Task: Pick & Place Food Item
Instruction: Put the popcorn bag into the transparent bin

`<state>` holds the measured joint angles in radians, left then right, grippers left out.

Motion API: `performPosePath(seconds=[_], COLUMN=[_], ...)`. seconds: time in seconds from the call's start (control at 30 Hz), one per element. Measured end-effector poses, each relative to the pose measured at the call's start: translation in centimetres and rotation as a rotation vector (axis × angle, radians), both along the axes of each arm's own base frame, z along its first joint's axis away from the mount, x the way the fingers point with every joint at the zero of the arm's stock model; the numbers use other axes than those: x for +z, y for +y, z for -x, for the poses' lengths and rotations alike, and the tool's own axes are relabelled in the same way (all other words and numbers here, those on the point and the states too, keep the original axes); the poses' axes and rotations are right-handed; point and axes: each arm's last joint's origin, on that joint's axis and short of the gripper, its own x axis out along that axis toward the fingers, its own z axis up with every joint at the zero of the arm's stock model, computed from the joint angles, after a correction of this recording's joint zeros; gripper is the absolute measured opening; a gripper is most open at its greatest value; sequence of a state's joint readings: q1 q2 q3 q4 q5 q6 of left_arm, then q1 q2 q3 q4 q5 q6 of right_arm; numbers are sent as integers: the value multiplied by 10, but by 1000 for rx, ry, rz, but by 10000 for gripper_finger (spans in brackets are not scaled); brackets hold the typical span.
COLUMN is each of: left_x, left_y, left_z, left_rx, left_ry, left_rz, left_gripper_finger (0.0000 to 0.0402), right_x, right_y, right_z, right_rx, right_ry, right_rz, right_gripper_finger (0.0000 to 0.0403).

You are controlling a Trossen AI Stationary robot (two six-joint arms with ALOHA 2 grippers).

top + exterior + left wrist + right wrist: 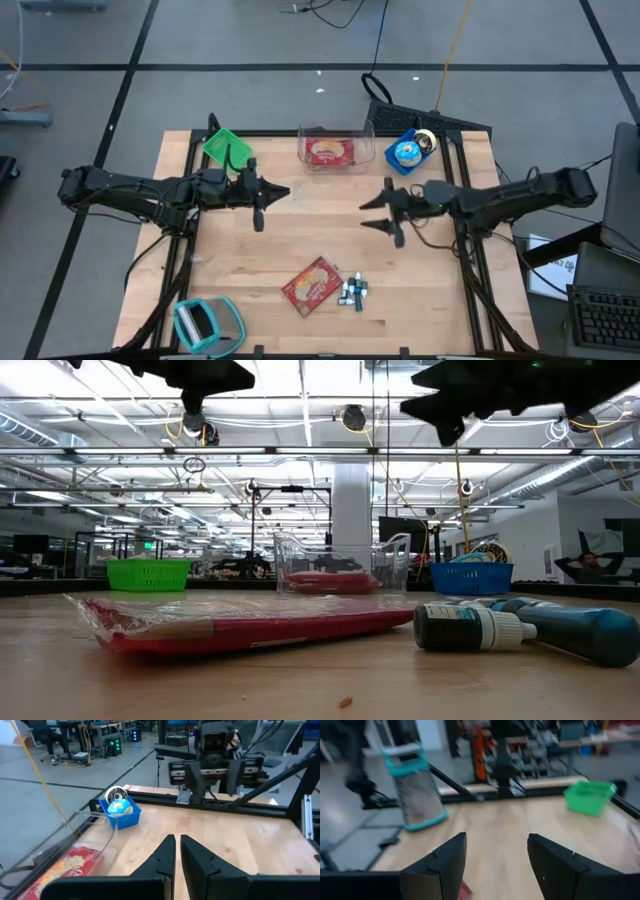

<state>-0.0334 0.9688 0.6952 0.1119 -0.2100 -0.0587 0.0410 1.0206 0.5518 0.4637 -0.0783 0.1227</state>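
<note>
**A:** What's laid out here?

**B:** A wooden table (250, 250) under both my arms. On the far edge sit a green basket (226, 147), a clear bin (336, 149) with a red food packet inside, and a blue basket (406, 153) holding a round blue-and-white item. At the near left corner lies a teal-framed grater (205, 324).

**A:** And the food item itself?

**B:** A red food packet (312, 284) lies flat near the table's front, centre, free of either gripper. Just beside it, to its right, lies a small cluster of dark bottles (354, 291).

**A:** Where are your grippers?

**B:** My left gripper (284, 192) hangs above the table's middle-left, pointing toward the centre, its fingers pressed nearly together on nothing. My right gripper (368, 213) faces it from the middle-right, fingers spread wide apart, also empty. Both are raised well off the boards and well apart from the packet.
</note>
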Motion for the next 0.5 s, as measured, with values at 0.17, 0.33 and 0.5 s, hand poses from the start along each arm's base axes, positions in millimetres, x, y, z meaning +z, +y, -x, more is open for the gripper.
performPosePath(seconds=[0.17, 0.33, 0.5], left_x=[0, 0, 3], left_y=[0, 1, 1], left_z=[0, 0, 0], left_rx=[-5, 48, 67], left_ry=[12, 2, -52], left_rz=[-40, 1, 112], left_gripper_finger=[31, 31, 54], right_x=[-13, -20, -16], right_y=[13, 22, 30], right_z=[14, 20, 22], right_rx=[66, 114, 155], right_ry=[-135, -168, -211], right_rz=[18, 14, 8], right_gripper_finger=[199, 199, 199])
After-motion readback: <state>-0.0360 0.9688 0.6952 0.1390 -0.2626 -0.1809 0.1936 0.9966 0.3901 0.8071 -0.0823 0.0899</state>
